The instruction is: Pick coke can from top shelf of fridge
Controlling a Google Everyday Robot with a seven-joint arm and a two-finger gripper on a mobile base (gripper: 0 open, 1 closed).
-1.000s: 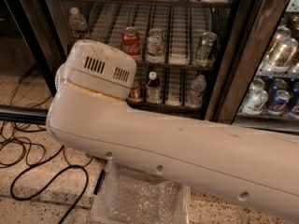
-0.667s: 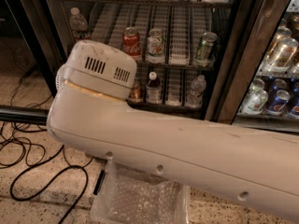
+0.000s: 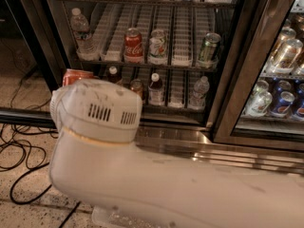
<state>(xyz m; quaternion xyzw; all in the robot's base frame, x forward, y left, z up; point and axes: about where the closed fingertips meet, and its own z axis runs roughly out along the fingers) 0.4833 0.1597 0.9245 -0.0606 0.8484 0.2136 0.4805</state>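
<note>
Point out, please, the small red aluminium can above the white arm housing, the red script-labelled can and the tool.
Small red aluminium can (image 3: 77, 75), camera view, red side.
Red script-labelled can (image 3: 133, 48), camera view, white script.
Tool, camera view, hidden behind the white arm housing (image 3: 107, 111), vented face.

The one camera looks forward and down from just behind the arm (image 3: 180, 189), which fills the foreground, facing the fridge (image 3: 232, 99) nearby. The pincer lies hidden behind the arm's end.
</note>
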